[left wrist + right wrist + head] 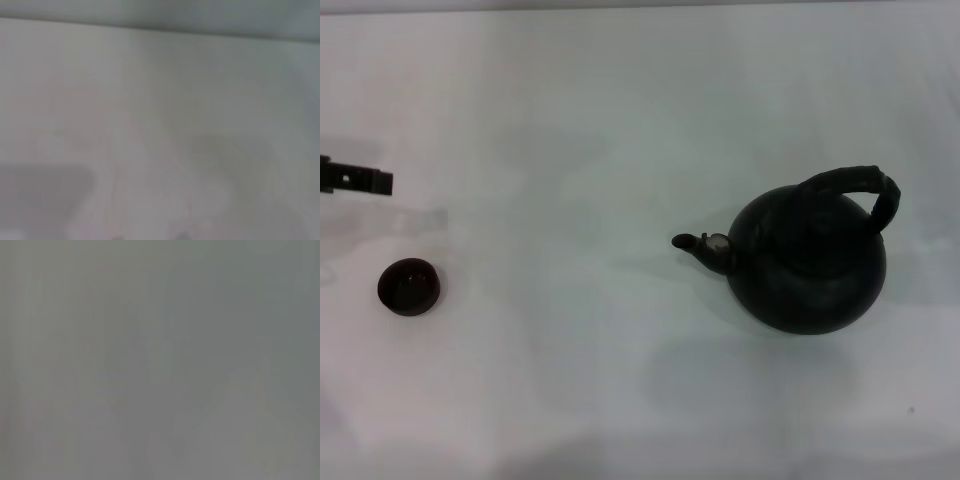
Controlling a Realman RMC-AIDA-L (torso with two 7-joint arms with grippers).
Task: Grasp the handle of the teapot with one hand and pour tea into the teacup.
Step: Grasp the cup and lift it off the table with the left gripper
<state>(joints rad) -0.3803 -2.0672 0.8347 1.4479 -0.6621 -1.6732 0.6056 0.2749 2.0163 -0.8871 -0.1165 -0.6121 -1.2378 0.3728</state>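
Note:
A round dark teapot (810, 265) stands on the white table at the right of the head view. Its short spout (695, 244) points left, and its thick wrapped handle (855, 185) arches over the top. Far to the left sits the tiny dark teacup (410, 285), upright, with a reddish-brown inside. Just above the cup, at the left edge of the head view, the black tip of my left gripper (360, 180) pokes in, apart from the cup. My right gripper is out of view. Both wrist views show only plain pale surface.
The white table (570, 150) stretches between the cup and the teapot, with nothing else on it in view. Its far edge runs along the top of the head view.

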